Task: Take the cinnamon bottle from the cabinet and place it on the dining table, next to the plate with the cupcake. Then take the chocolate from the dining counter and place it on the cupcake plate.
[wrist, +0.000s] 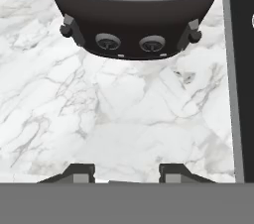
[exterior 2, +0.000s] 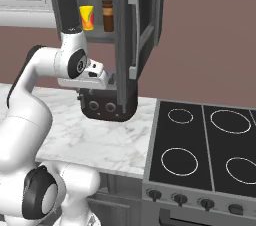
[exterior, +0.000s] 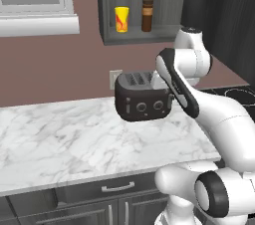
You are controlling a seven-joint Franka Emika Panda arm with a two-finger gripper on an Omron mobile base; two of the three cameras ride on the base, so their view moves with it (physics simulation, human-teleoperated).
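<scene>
Arm folded above a marble counter, cinnamon bottle on the cabinet shelf overhead.

The gripper (wrist: 126,172) was seen in the hand view pointed down at bare marble counter (wrist: 124,119), its two tips standing well apart, with nothing held between them. A dark toaster (wrist: 134,15) lay just ahead of the tips, and the black edge of the stove (wrist: 243,69) ran along the right of that view. The brown cinnamon bottle (exterior: 147,15) was found upright on the cabinet shelf (exterior: 139,35), just beside a yellow cup (exterior: 121,19), well above the hand. An open stretch of counter was shown to the toaster's left in the left base view. The open cabinet door (exterior 2: 134,40), hanging close by the arm's wrist, and the four stove rings were shown in the right base view.
</scene>
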